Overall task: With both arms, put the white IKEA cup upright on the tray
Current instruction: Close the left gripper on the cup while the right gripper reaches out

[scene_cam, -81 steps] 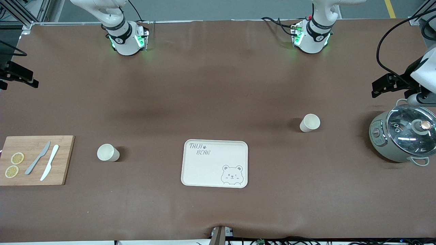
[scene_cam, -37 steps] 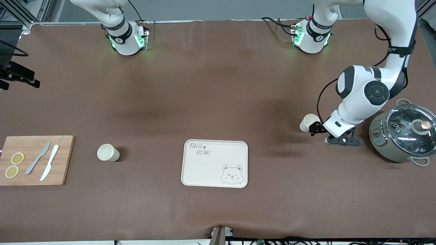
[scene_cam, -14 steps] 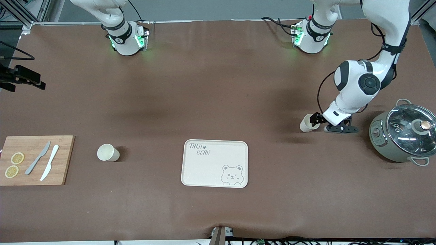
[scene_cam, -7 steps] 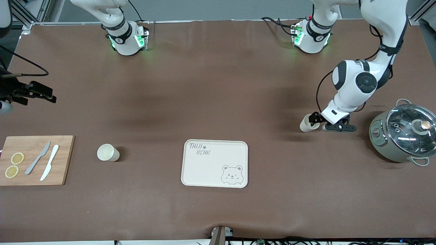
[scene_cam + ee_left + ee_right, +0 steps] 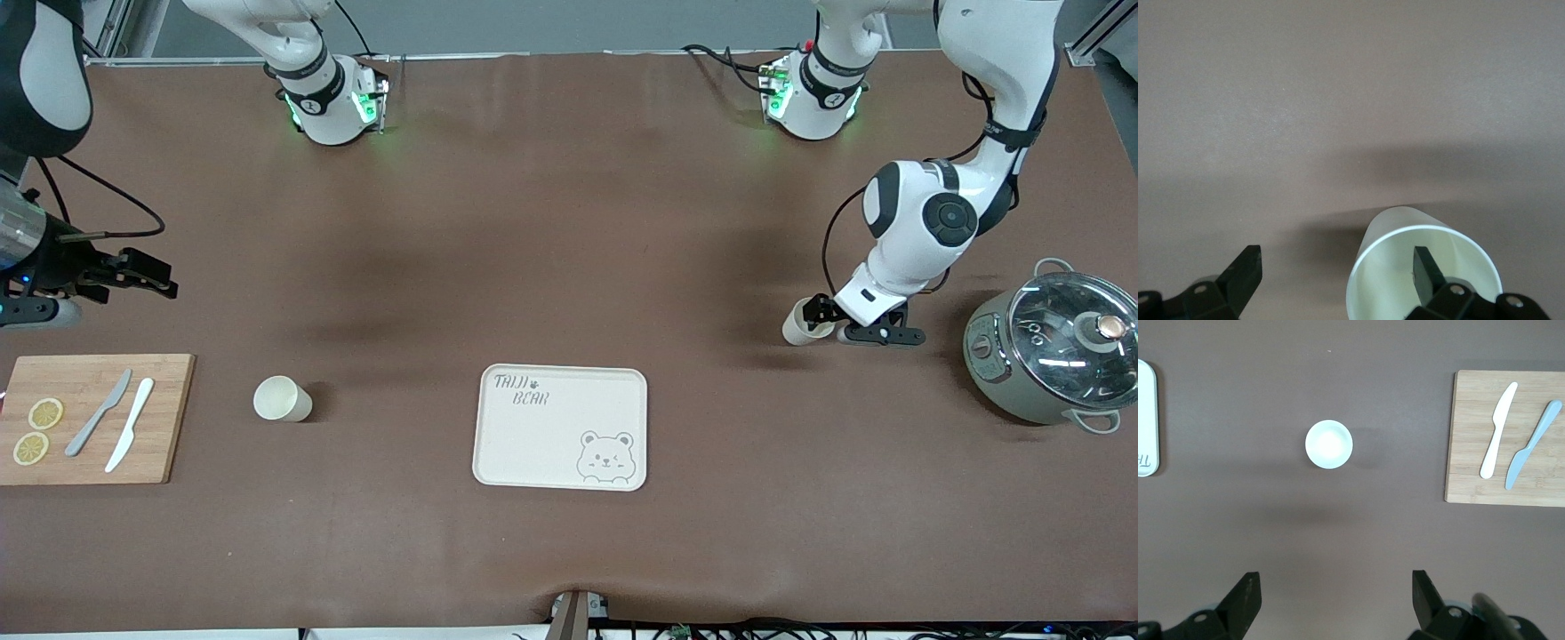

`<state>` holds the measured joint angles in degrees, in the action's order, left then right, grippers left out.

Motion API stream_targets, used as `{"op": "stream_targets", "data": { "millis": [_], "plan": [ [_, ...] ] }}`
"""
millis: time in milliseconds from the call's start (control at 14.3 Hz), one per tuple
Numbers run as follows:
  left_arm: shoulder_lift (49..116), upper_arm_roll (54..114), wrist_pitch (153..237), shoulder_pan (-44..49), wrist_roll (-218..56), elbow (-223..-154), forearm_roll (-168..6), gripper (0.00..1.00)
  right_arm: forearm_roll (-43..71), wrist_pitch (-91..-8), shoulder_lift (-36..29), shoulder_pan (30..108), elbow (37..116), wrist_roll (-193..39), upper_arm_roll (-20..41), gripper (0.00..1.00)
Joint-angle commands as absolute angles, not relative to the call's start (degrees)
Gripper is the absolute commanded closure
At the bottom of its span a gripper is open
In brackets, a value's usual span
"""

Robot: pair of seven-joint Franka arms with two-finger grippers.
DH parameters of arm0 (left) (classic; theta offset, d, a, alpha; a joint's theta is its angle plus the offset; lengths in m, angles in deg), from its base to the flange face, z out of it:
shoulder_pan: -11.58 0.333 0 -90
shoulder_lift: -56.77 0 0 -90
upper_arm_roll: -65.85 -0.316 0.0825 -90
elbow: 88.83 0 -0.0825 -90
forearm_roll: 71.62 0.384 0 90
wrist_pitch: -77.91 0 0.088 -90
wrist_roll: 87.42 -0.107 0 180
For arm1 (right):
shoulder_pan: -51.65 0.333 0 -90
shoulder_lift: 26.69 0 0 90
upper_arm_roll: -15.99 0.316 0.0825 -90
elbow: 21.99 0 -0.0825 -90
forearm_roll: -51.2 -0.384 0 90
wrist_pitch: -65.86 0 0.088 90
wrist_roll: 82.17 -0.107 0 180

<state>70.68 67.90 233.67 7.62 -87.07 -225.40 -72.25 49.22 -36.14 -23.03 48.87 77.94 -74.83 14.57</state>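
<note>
Here, the left gripper (image 5: 822,318) stands wide open at a white cup (image 5: 807,324), one finger (image 5: 1426,272) inside the rim (image 5: 1405,230), the other outside. It should squeeze gently. The right gripper (image 5: 142,276) hovers open. The tray (image 5: 524,436) lies well apart.

**Inventory: cups & tray on table**

Tray (image 5: 533,436): cream-white, rectangular w/ rounded corners, raised rim, bear face + "TAIJI BEAR"; flat, mid-table toward the camera-side edge, nothing on it.
Cup A (image 5: 282,398): white, upright, toward right arm's end.
Cup B (image 5: 804,326): white, upright, toward left arm's end.
</note>
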Motion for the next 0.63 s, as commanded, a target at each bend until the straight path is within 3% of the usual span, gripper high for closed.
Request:
{"op": "stream_targets", "data": {
  "millis": [0, 490, 559],
  "plan": [
    [70.56, 68.31, 234.79, 7.71, -87.85, -225.85, -72.41, 0.00, 49.97, -41.08, -23.88, 49.37, 82.49, -75.58, 14.50, 0.00],
    [70.48, 68.31, 234.79, 7.53, -87.68, -226.29, -72.41, 0.00, 49.80, -49.53, -20.55, 49.37, 86.55, -85.04, 14.58, 0.00],
    [70.56, 68.31, 234.88, 7.53, -87.68, -226.55, -72.41, 0.07, 49.80, -50.41, -20.02, 49.28, 86.64, -85.25, 14.59, 0.00]
  ]
}}
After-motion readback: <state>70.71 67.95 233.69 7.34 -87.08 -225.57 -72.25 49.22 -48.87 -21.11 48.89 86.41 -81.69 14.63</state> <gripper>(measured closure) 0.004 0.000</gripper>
